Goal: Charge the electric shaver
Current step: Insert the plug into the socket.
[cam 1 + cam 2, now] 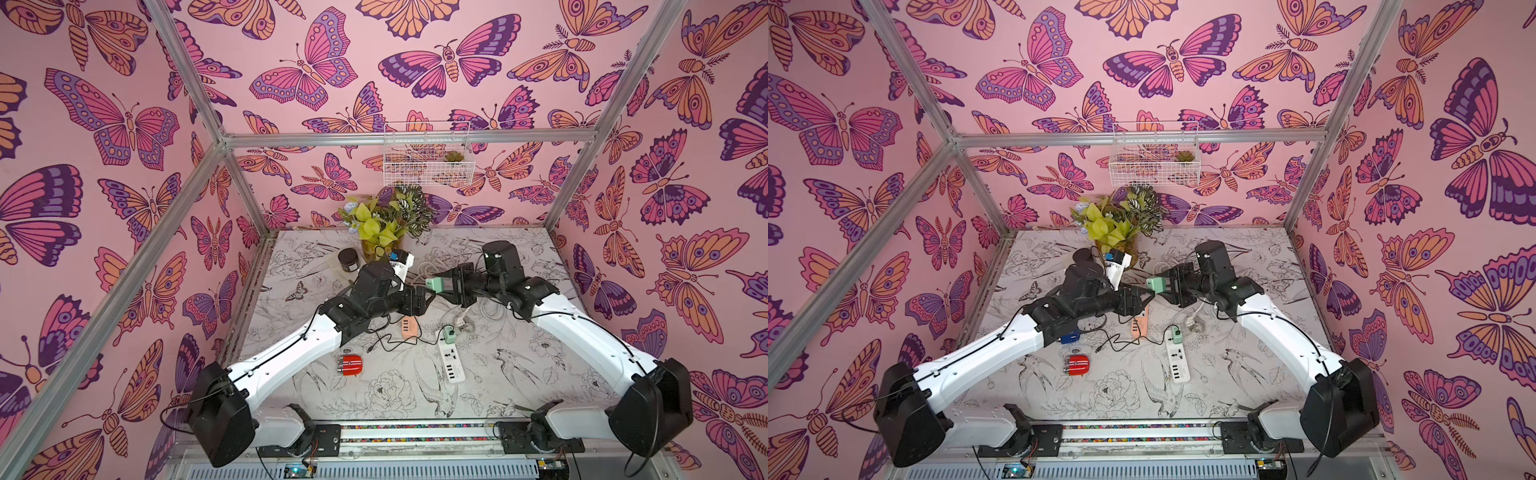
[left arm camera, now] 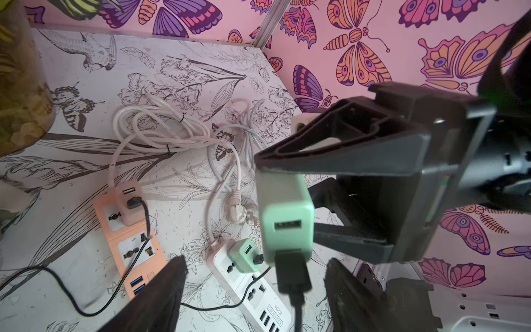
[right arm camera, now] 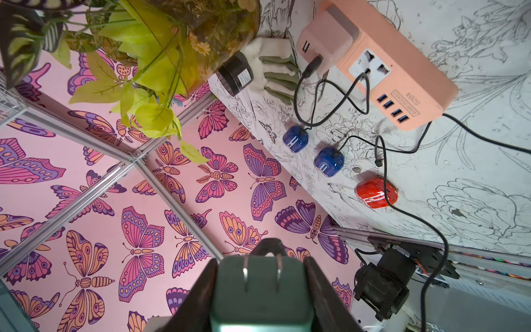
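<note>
Red shaver (image 1: 351,365) flat on table near front edge, well apart from both claws. Small glossy rounded shell, judged light, rigid, slippery; best pinched across the broad sides. Just beyond, white power strip (image 1: 451,361), hard plastic, with small mint cube (image 2: 245,254) plugged in. Further in, held mid-air: right gripper (image 3: 260,287) clenched on mint adapter (image 2: 284,218), a smooth rigid block with bare prongs. Black USB plug (image 2: 293,270) seated in its lower port, thin limp cable below. Left gripper (image 2: 257,287) released, spread either side of plug, touching nothing. At back, plant jar (image 1: 376,245).
</note>
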